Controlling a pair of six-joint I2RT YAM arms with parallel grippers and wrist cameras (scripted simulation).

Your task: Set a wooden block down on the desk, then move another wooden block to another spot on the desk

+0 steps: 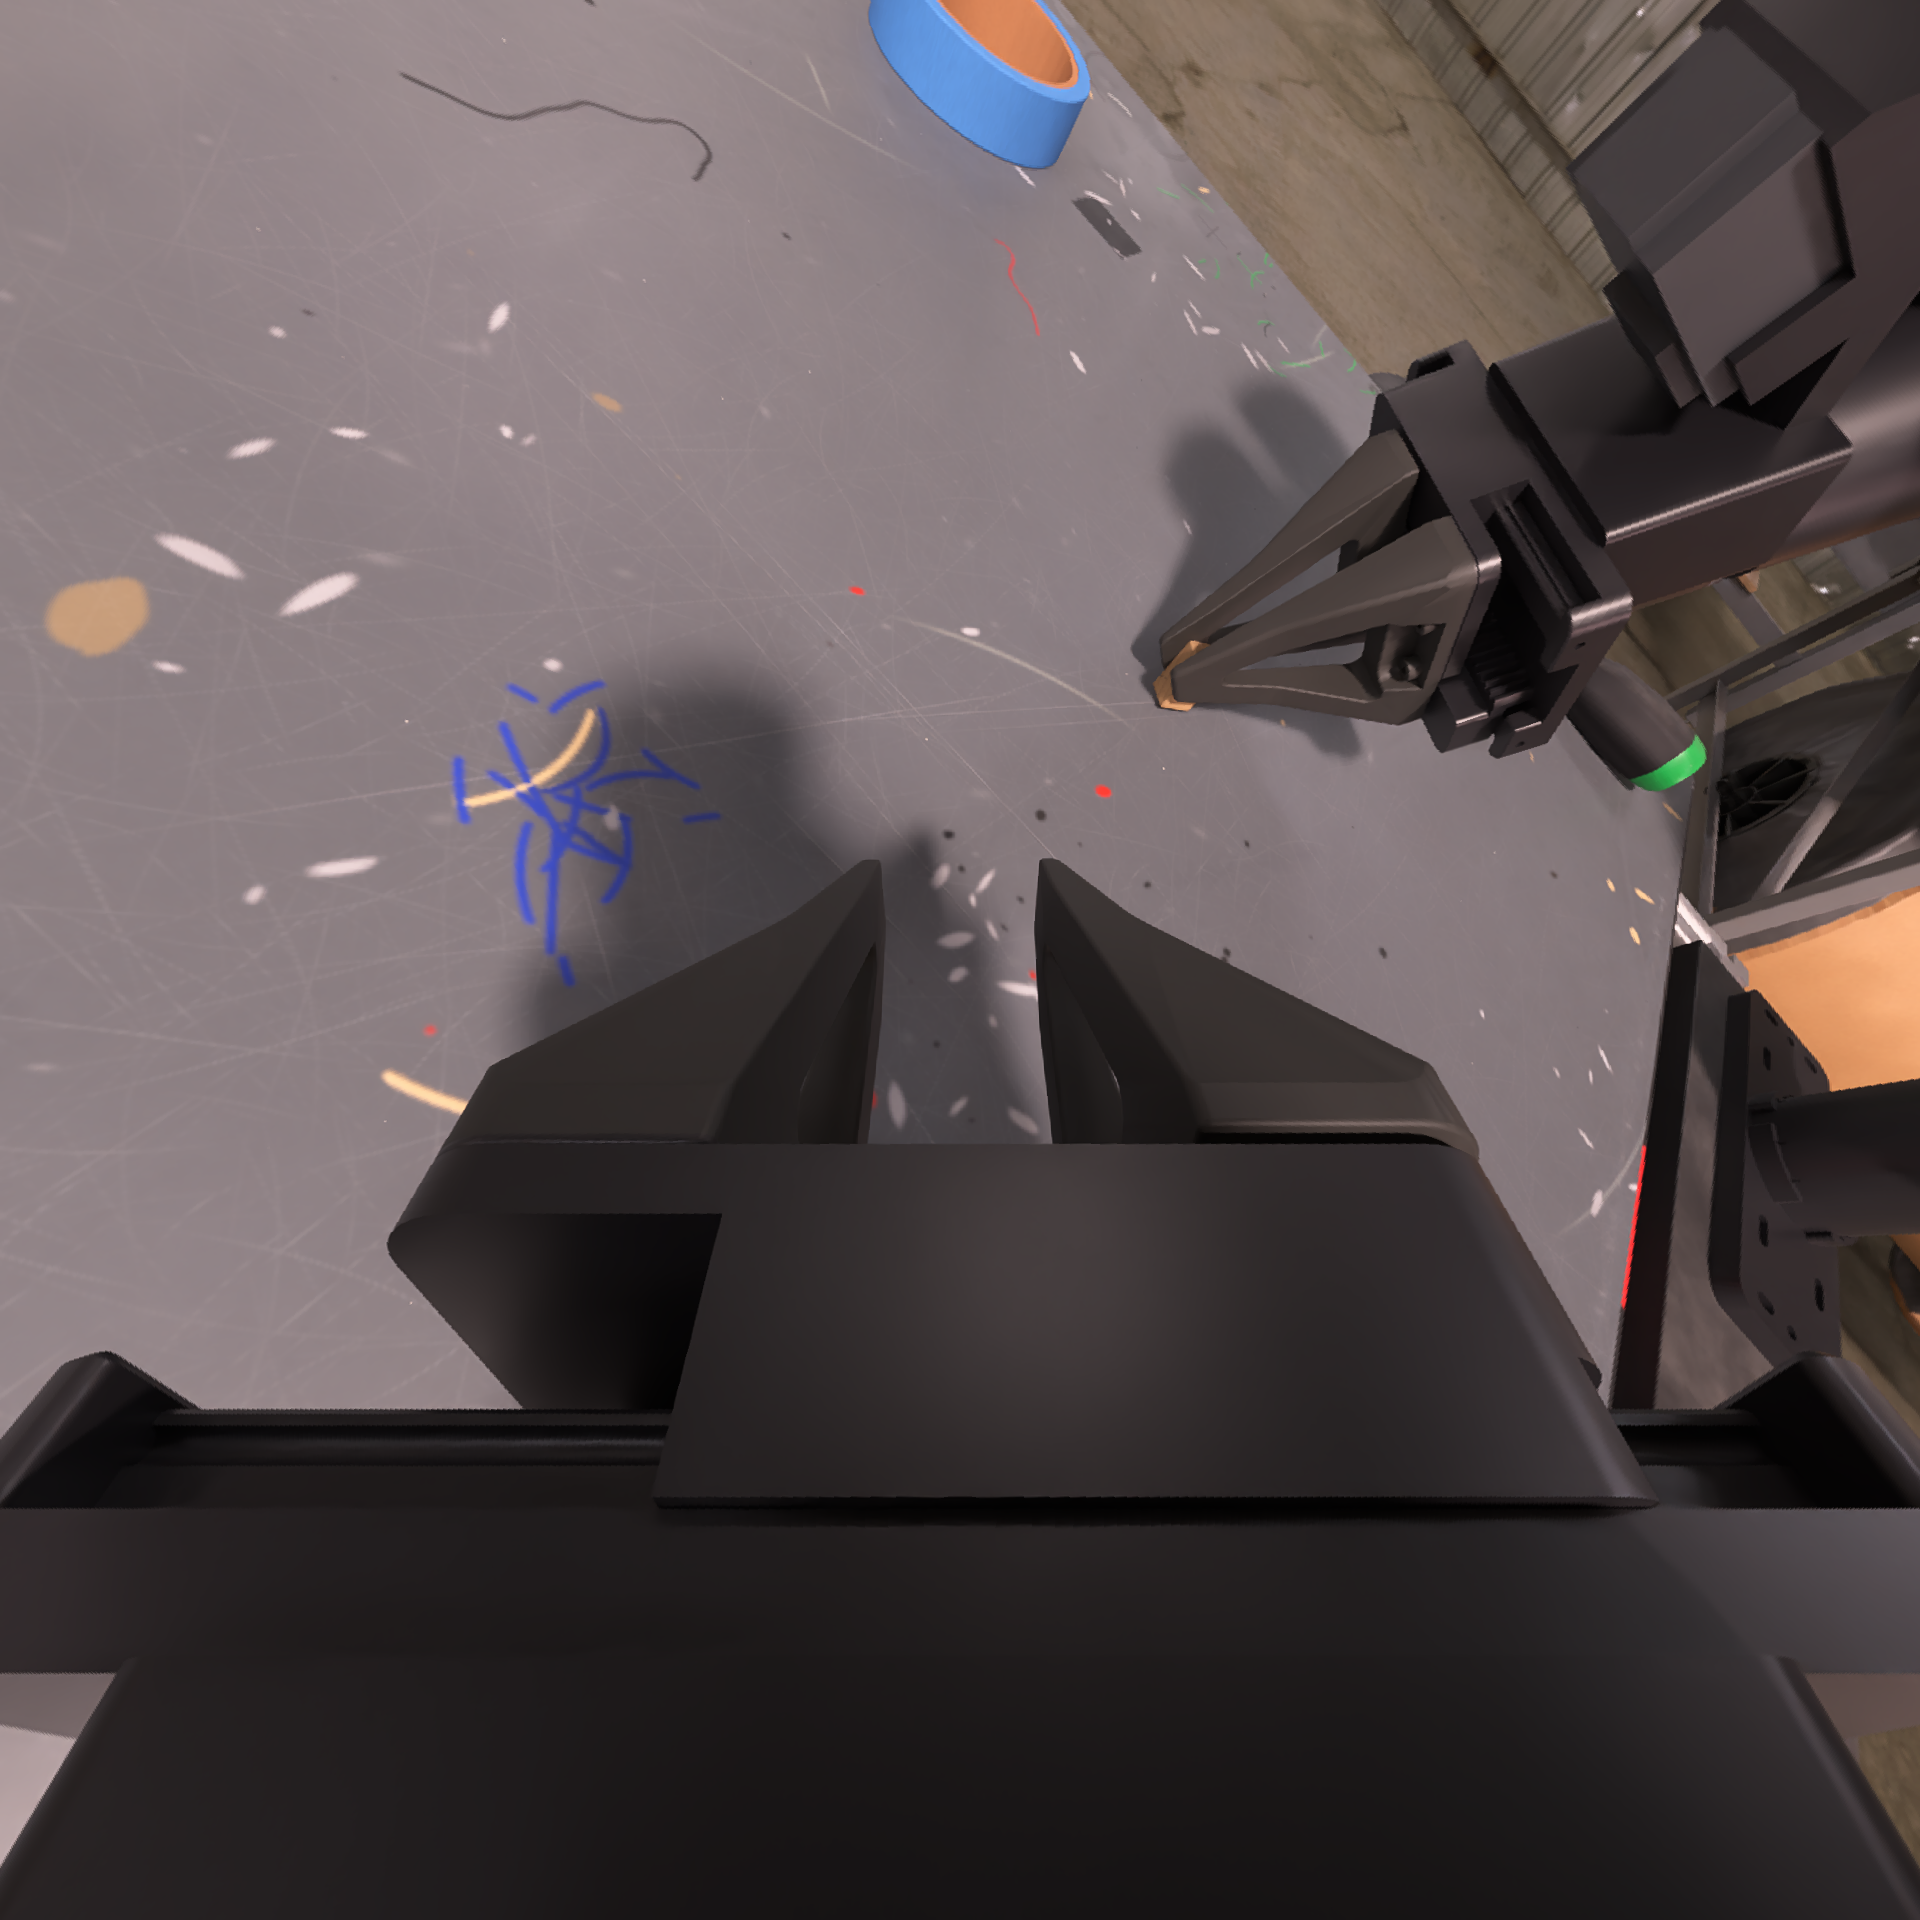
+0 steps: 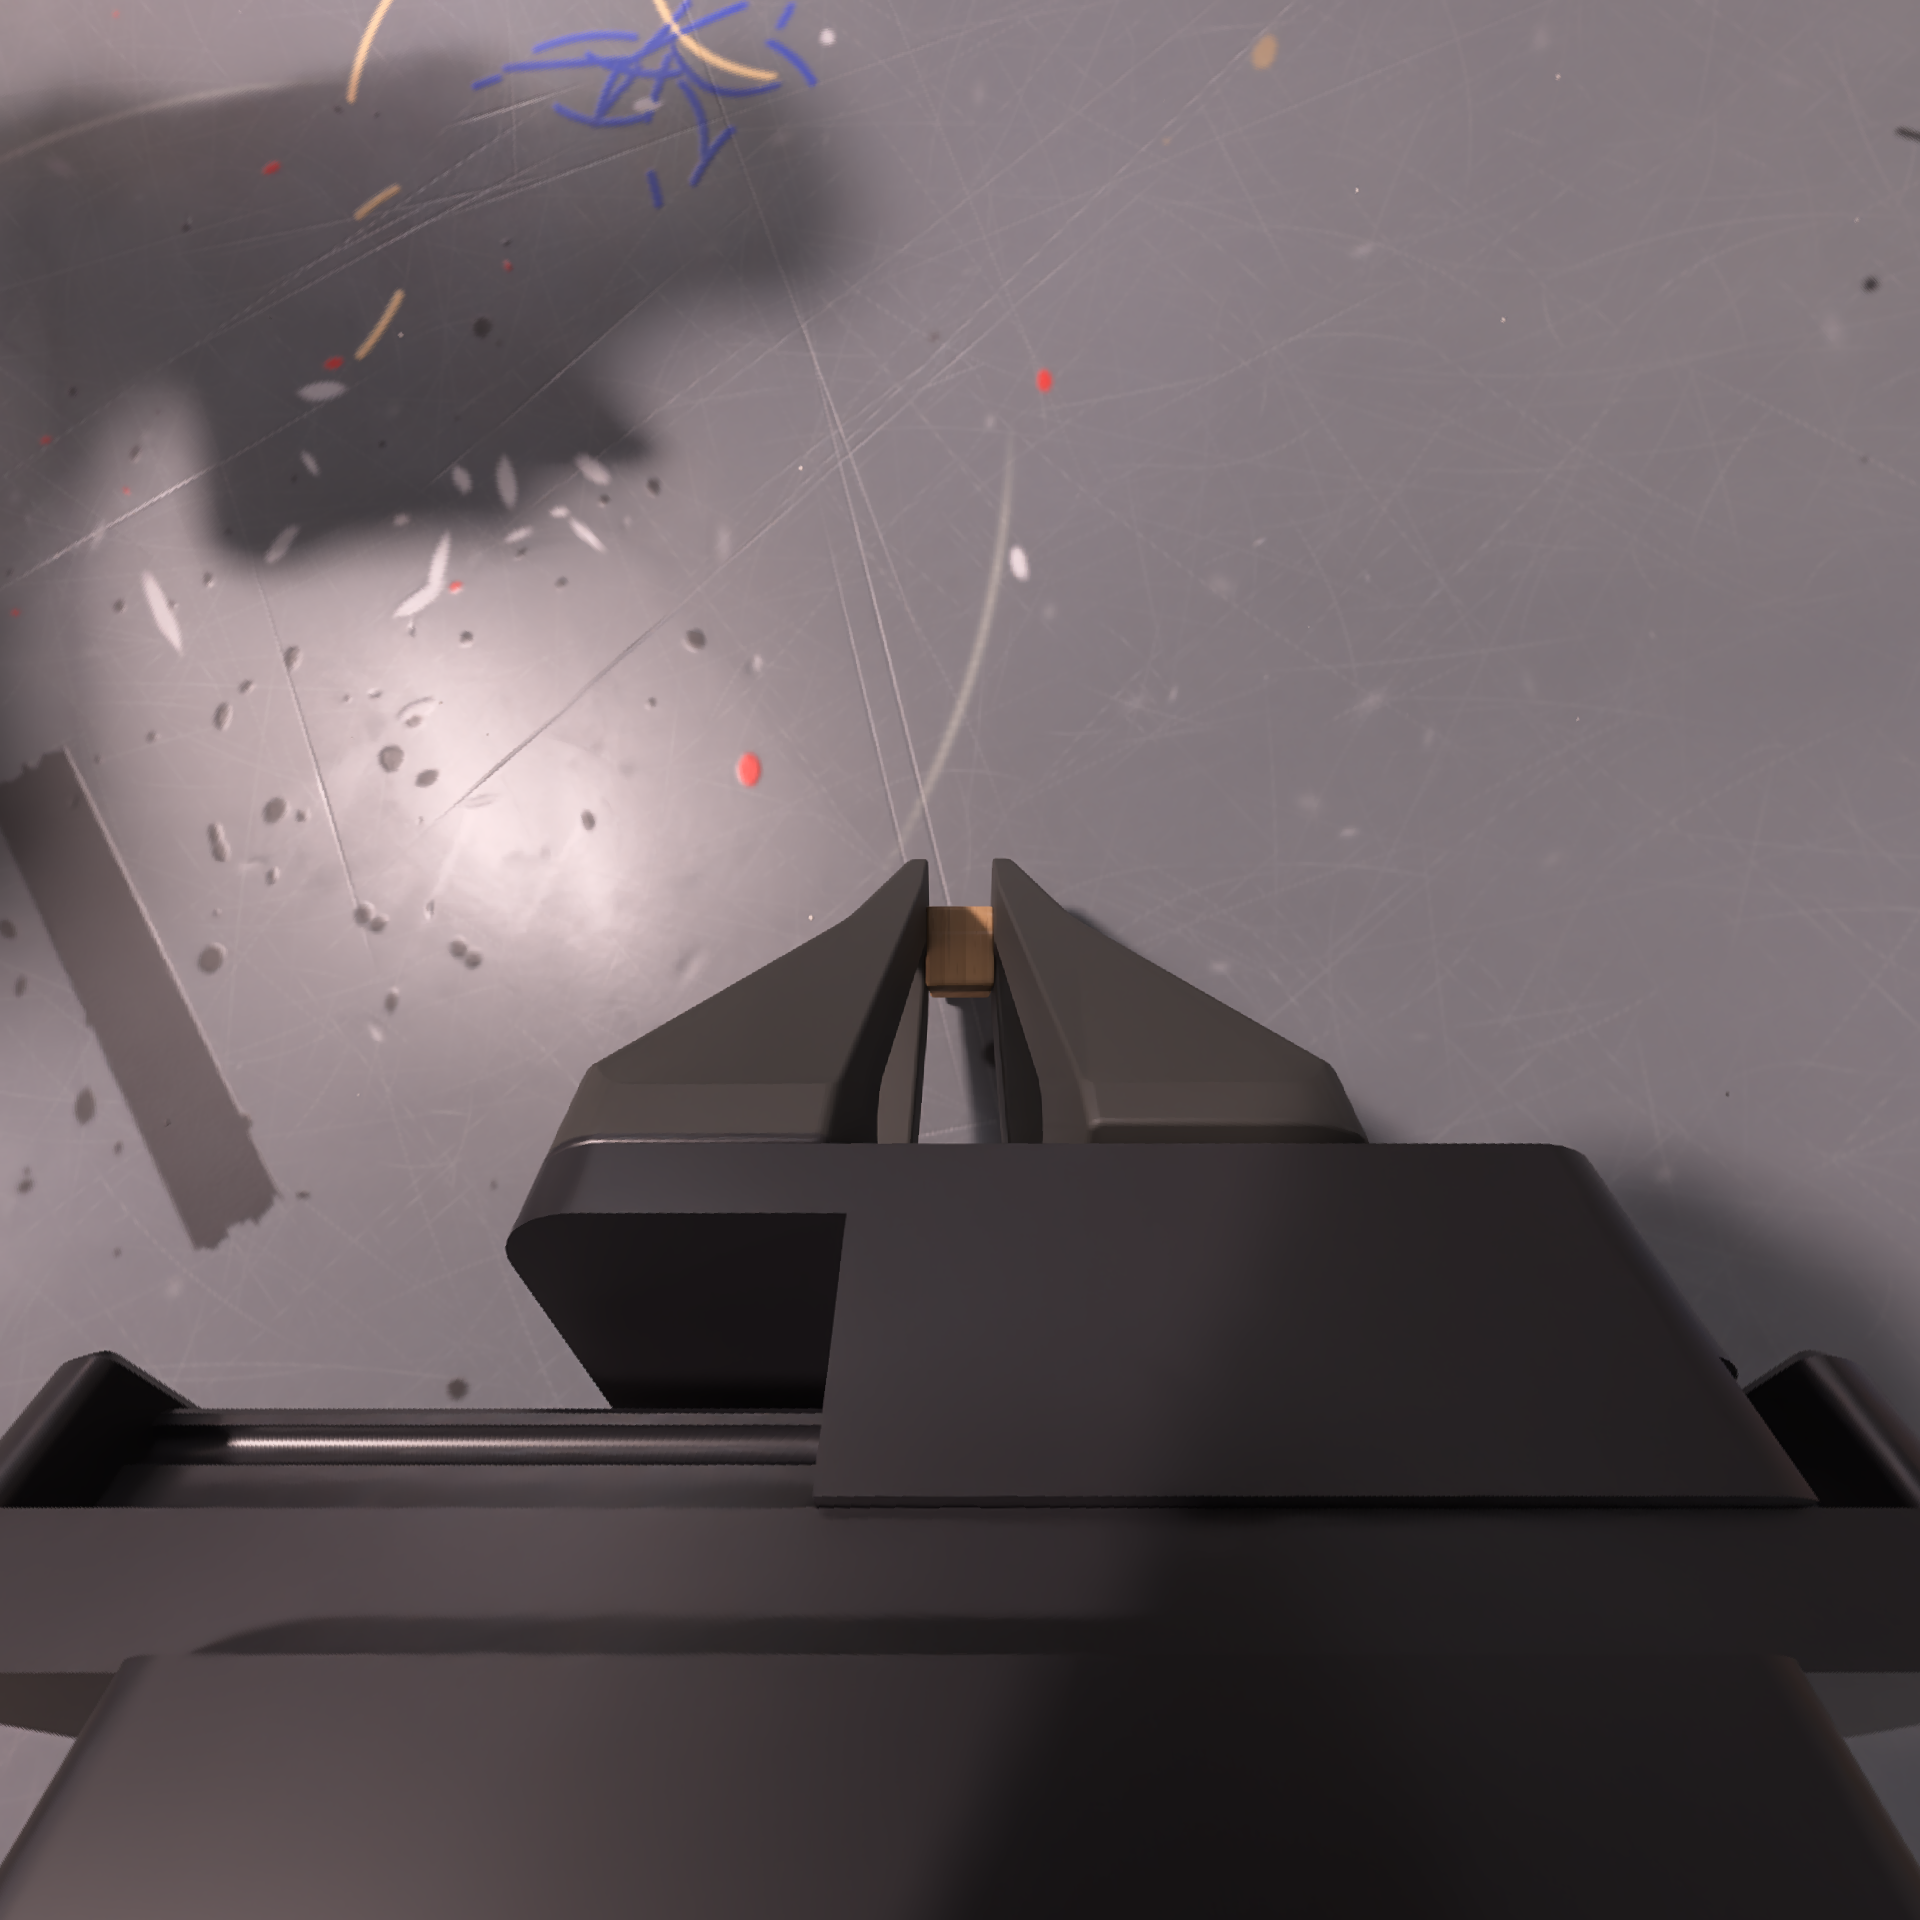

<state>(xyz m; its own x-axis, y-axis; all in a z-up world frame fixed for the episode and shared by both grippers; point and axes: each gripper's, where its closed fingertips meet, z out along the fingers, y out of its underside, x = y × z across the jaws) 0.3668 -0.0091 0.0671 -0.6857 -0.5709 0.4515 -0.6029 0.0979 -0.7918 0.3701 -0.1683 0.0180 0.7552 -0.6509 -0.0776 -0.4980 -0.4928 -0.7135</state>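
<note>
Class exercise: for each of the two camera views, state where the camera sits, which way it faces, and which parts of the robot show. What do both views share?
Left wrist view: sits on the left gripper, faces down at the grey desk; its empty, parted fingers show, plus the blue tape roll.
Right wrist view: sits on the right gripper, faces down at the desk; fingers clamp a wooden block.
Shared: block, right gripper, blue scribble.

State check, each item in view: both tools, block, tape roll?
Left tool: open, nothing between its fingers, above the desk.
Right tool: shut on the wooden block, tips low at the desk surface.
Wooden block: pinched at the fingertips; contact with the desk cannot be told.
Blue tape roll: lying flat on the desk, untouched.
</note>
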